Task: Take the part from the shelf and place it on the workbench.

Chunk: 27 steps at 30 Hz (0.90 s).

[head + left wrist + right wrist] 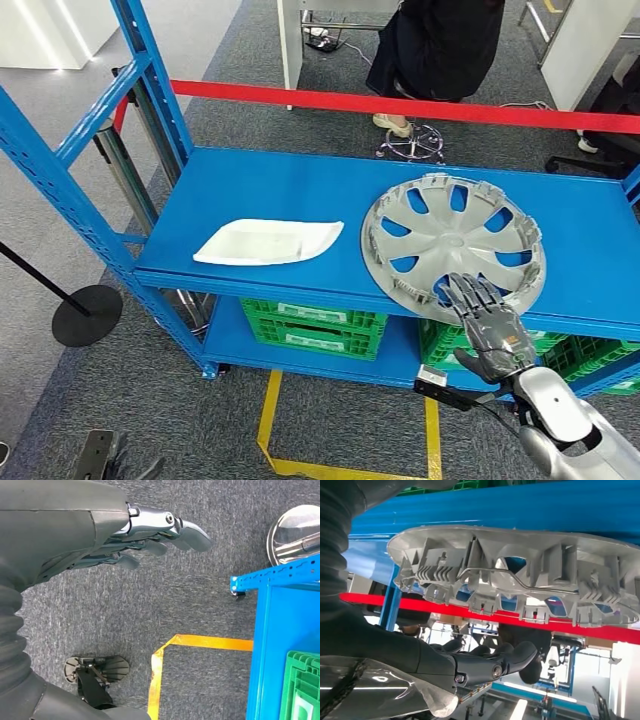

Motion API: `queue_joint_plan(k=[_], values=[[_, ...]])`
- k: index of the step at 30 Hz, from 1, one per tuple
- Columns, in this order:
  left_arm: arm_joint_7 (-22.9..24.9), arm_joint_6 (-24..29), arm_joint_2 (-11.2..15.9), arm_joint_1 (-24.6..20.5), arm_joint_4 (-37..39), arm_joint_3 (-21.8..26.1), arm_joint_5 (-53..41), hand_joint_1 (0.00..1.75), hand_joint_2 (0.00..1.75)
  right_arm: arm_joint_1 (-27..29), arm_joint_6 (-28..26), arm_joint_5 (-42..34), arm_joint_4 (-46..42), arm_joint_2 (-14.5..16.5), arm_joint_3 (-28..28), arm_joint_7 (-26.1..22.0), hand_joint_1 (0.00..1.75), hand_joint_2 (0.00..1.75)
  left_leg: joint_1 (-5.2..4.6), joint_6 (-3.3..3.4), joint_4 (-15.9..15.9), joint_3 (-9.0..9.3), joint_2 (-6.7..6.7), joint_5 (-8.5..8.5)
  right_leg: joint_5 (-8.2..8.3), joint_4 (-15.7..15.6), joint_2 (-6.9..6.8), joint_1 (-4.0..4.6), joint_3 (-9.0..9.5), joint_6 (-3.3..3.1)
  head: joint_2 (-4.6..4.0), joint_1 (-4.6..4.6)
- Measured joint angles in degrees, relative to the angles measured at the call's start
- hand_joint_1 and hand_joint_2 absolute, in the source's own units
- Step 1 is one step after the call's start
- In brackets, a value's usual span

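Nearest, the right hand [489,322] reaches out over the front rim of the grey wheel cover [451,245], fingers spread and holding nothing; whether the fingertips touch the rim cannot be told, since the hand hides that part of the cover in the head view, while the right wrist view shows the fingers [497,662] apart from the cover's ribbed inner face [516,575]. The left hand [151,535] hangs low over the grey carpet, fingers straight and loose with nothing in them, near yellow floor tape [166,650]. The wheel cover lies flat, inner side up, on the blue shelf [302,180], towards its right, its front edge overhanging the shelf lip. A white tray [268,242] lies just to its left. Green crates [317,325] sit on the lower level, partly hidden by the shelf. Beyond, a red barrier tape [392,103] runs across, and a seated person [438,45] is cut off at the top.
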Motion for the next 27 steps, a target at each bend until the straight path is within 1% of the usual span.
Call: queue_joint_plan(k=[6, 13, 19, 20, 23, 24, 27], values=[[0.0, 0.4, 0.4, 0.0, 0.3, -1.0, 0.9, 0.0, 1.75, -1.9, 1.2, -1.5, 2.5, 1.1, 1.2, -0.1, 0.0, 1.75, 0.0, 0.0, 0.0, -0.04, 0.0, 0.0, 0.0, 0.0, 0.01, 0.0, -0.03, 0.0, 0.0, -0.01], [0.5, 0.6, 0.8, 0.0, 0.3, -2.2, 1.6, 0.0, 1.75, -5.3, 2.6, -2.8, 6.7, 3.3, 2.5, -0.1, 0.0, 1.75, 0.0, 0.0, 0.0, -0.05, 0.0, 0.01, 0.0, 0.0, 0.01, 0.0, -0.04, 0.01, 0.0, -0.02], [0.6, 0.7, 0.9, 0.0, 0.4, -2.6, 2.0, 0.0, 1.75, -6.7, 3.1, -3.4, 8.8, 4.4, 3.0, 0.1, 0.0, 1.75, 0.0, 0.0, 0.0, -0.12, 0.0, 0.01, 0.01, 0.1, 0.01, 0.0, -0.01, 0.01, 0.0, 0.0], [0.6, 0.8, 0.9, 0.0, 0.4, -2.7, 2.2, 0.0, 1.75, -6.9, 3.2, -3.5, 9.2, 4.6, 3.1, 0.3, 0.03, 1.75, 0.0, 0.01, 0.0, -0.14, 0.0, 0.01, 0.02, 0.1, 0.01, 0.0, 0.01, 0.02, 0.0, 0.0], [0.7, 1.1, 1.0, 0.0, 0.4, -3.1, 2.9, 0.0, 1.75, -7.6, 3.2, -3.9, 10.5, 5.3, 3.3, 1.1, 1.34, 1.75, 0.0, 0.03, 0.0, -0.19, 0.0, 0.04, 0.04, 0.1, 0.0, 0.0, 0.07, 0.05, 0.0, -0.01], [0.7, 1.2, 1.0, 0.0, 0.4, -3.3, 3.1, 0.0, 1.75, -7.8, 3.1, -3.9, 10.8, 5.5, 3.3, 1.4, 1.75, 1.75, 0.0, 0.03, 0.0, -0.2, -0.01, 0.05, 0.04, 0.1, 0.0, 0.0, 0.07, 0.05, 0.0, -0.01], [0.8, 1.4, 1.0, 0.1, 0.4, -3.5, 3.6, 0.0, 1.75, -8.0, 1.8, -3.5, 11.6, 5.9, 3.2, 2.1, 1.75, 1.75, 0.0, 0.04, 0.0, -0.2, -0.01, 0.05, 0.04, 0.1, 0.0, 0.0, 0.05, 0.05, 0.0, -0.01]])
